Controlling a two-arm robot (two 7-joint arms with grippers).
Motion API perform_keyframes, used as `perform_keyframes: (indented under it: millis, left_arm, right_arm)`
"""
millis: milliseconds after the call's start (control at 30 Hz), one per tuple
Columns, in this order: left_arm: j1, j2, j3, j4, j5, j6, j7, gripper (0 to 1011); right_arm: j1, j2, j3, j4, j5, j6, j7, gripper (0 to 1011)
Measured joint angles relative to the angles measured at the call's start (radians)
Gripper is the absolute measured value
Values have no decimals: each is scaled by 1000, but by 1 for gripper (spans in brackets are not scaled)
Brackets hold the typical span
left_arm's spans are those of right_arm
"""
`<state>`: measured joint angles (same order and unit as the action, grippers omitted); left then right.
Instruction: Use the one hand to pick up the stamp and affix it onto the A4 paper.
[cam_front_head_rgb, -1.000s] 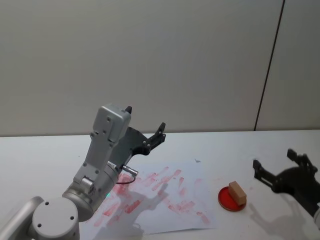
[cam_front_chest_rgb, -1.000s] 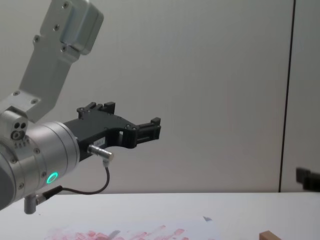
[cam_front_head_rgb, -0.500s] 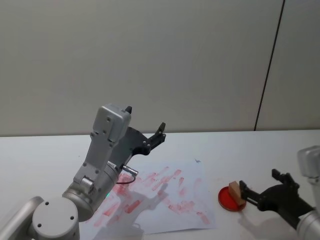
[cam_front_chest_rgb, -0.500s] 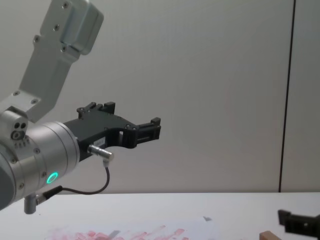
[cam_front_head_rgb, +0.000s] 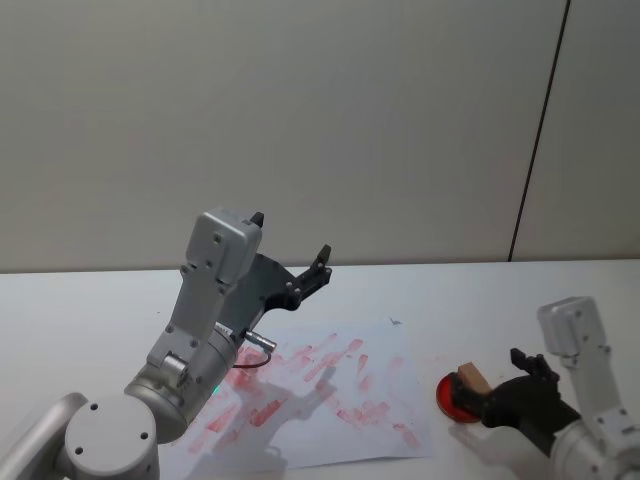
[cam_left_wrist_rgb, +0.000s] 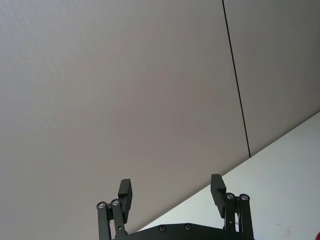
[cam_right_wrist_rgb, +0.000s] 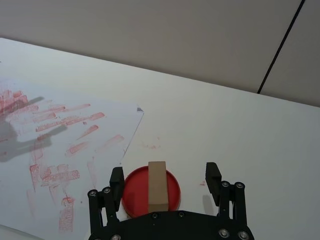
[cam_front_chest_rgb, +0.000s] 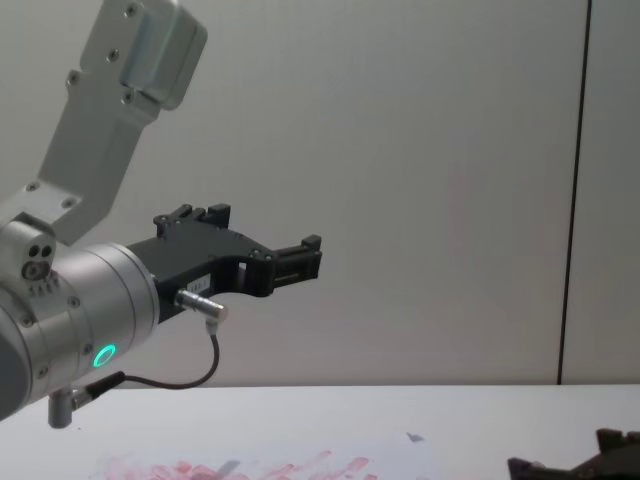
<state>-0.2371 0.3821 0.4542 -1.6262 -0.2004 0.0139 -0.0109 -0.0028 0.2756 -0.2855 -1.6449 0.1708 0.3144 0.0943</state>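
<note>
The right gripper (cam_right_wrist_rgb: 165, 175), a black two-finger tool on a slim pale silver-grey arm, is hanging low over the white tabletop (cam_front_head_rgb: 470, 300) with its fingers standing wide apart and holding nothing. The stamp (cam_right_wrist_rgb: 157, 185), a small light-brown wooden block, is lying on a round red ink pad (cam_right_wrist_rgb: 134, 194), and in the right wrist view it is sitting between the two open fingers, with a gap showing on each side. The pad is resting just beside the edge of the A4 paper (cam_front_head_rgb: 330, 405), a white sheet covered with smeared red-pink prints. The left gripper (cam_front_head_rgb: 290, 238), black on a fat silver wrist with a green glowing ring, is hanging raised above the paper, its fingers also spread open.
</note>
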Motion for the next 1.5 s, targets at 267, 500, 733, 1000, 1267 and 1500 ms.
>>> perform_keyframes:
  millis: [267, 500, 733, 1000, 1267, 1500]
  left_arm:
    - [0, 0, 0, 0, 0, 0, 0, 1001]
    - [0, 0, 0, 0, 0, 0, 0, 1001]
    - [0, 0, 0, 0, 0, 0, 0, 1001]
    - [0, 0, 0, 0, 0, 0, 0, 1001]
    - [0, 0, 0, 0, 0, 0, 0, 1001]
    - [0, 0, 0, 0, 0, 0, 0, 1001]
  right_arm:
    - [38, -36, -18, 61, -41, 9, 12, 1001]
    - [58, -55, -29, 96, -64, 14, 16, 1001]
    - [69, -66, -34, 116, -77, 17, 18, 942]
    - [76, -73, -37, 128, -85, 19, 19, 755]
    - [80, -77, -39, 135, -91, 20, 20, 491]
    - [82, -79, -40, 139, -92, 20, 20, 290]
